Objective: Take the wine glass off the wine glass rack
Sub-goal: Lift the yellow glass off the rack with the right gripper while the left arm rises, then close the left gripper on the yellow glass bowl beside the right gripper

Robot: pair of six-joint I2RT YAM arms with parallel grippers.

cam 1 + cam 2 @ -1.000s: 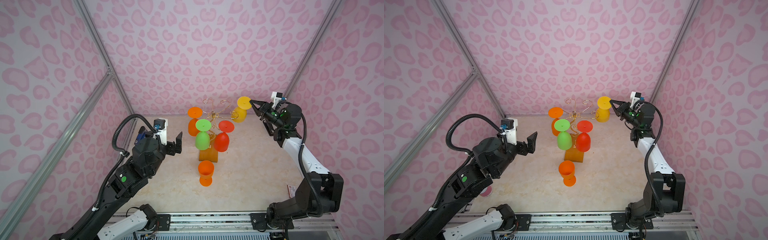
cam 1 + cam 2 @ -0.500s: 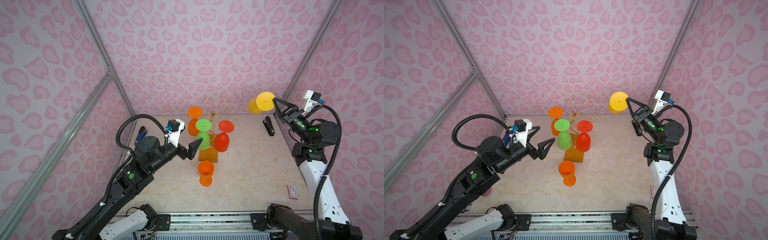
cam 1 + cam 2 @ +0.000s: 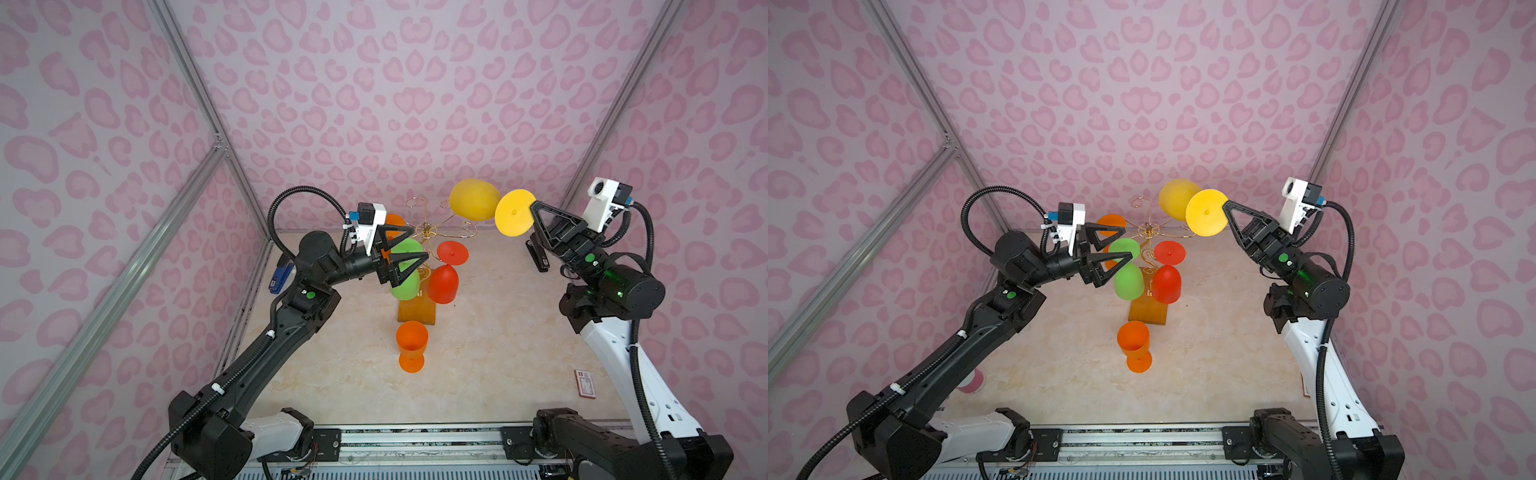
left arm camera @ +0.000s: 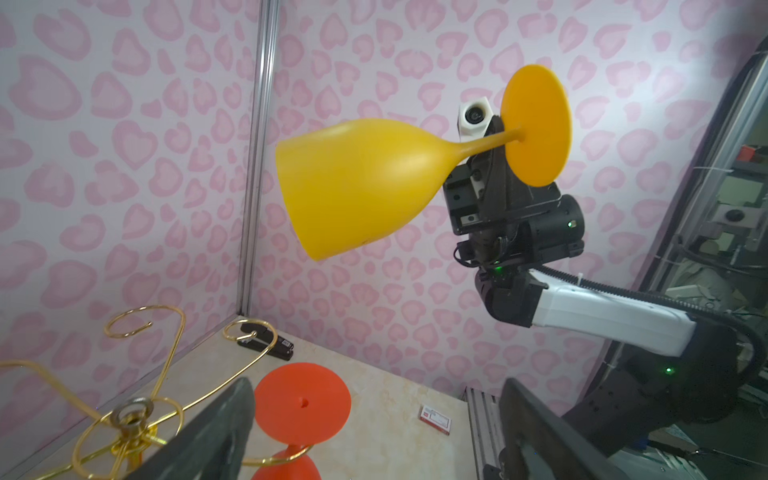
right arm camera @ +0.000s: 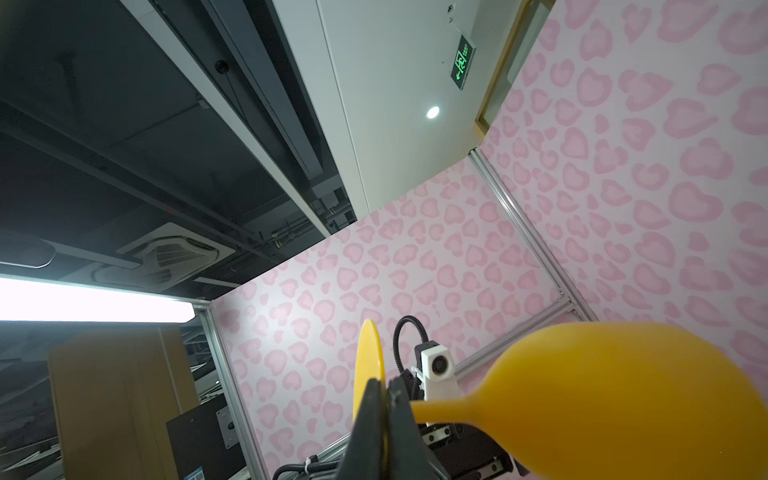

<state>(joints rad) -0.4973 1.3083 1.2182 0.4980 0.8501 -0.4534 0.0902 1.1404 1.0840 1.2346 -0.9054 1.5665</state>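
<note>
The right fingers [image 5: 370, 424] are clamped on the rim of the yellow wine glass's foot. The glass lies sideways in the air near the right side of the wine glass rack [image 3: 428, 227] and is clear of its gold arms. That removal looks done, and what seems next is handing the glass to the left fingers.

The left fingers [image 4: 216, 428] are spread wide and empty beside the green wine glass [image 3: 405, 284], which hangs on the rack with the red wine glass [image 3: 443, 284]. An orange wine glass [image 3: 411, 338] stands near the rack's base.
</note>
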